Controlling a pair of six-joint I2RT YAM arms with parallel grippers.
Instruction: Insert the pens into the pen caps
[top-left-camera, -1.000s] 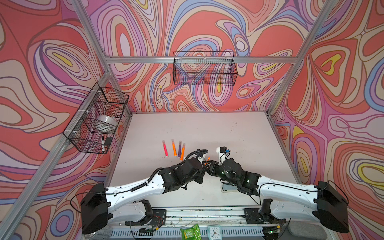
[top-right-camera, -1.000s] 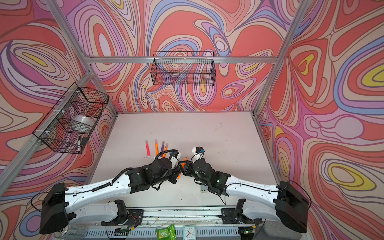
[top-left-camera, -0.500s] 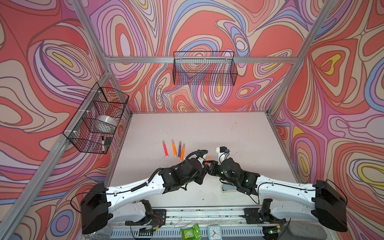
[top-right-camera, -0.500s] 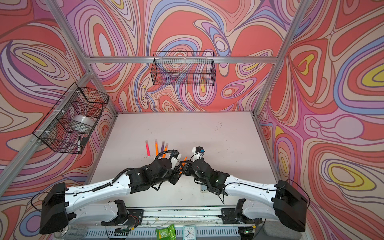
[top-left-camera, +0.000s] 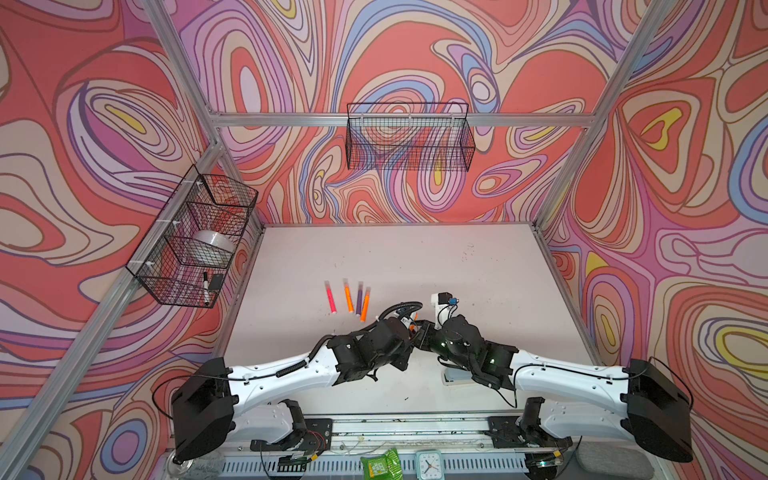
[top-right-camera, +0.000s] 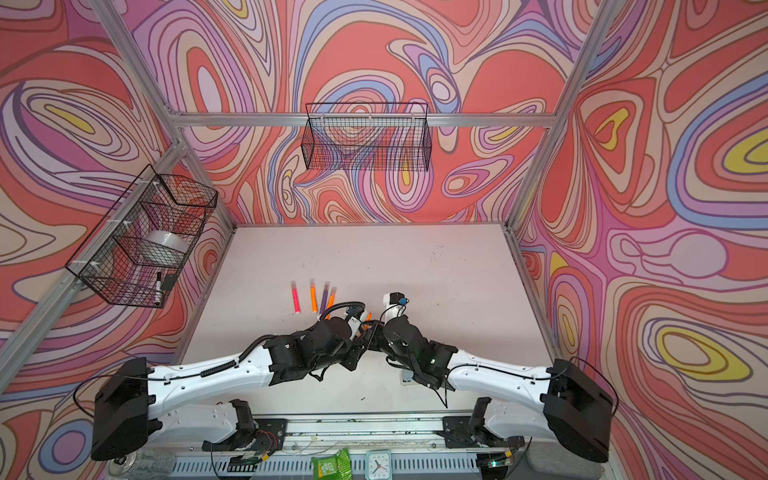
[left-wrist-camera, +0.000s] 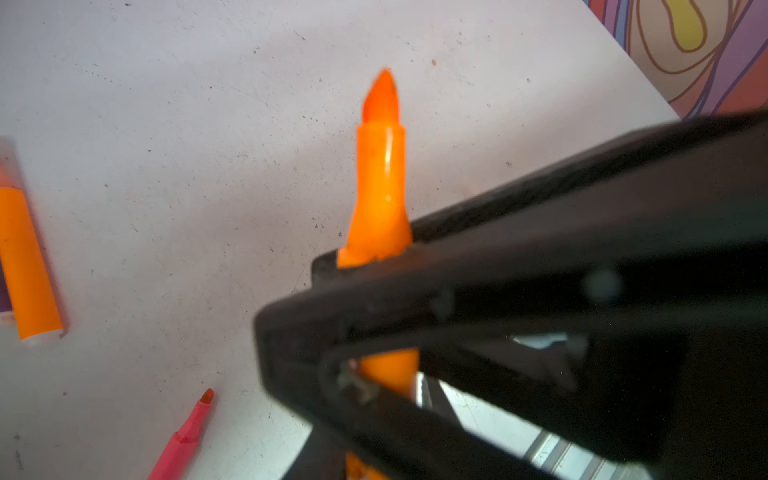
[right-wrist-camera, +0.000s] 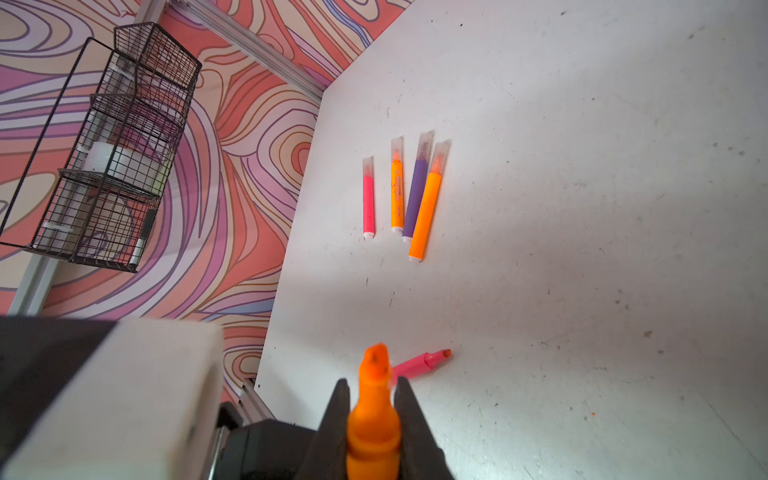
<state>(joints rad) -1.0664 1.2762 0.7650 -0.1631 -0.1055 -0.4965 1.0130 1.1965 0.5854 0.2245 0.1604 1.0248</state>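
At lower centre, the right gripper (right-wrist-camera: 372, 386) pinched the uncapped orange pen (right-wrist-camera: 374, 432) tightly, tip outward, likely for capping; whether the left gripper (top-left-camera: 405, 336) was open could not be told.

We reach both arms inward until our left end effector (top-left-camera: 406, 337) meets our right end effector (right-wrist-camera: 372, 386) tip to tip, the right one's jaws pinching an orange pen (right-wrist-camera: 374, 432), the left's grip unclear.

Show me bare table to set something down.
Free: the back of the table, beyond the four capped pens to the rear wall; also the right side, up to the right wall. Crowded: front centre, where the right gripper holds an orange pen near an uncapped pink pen.
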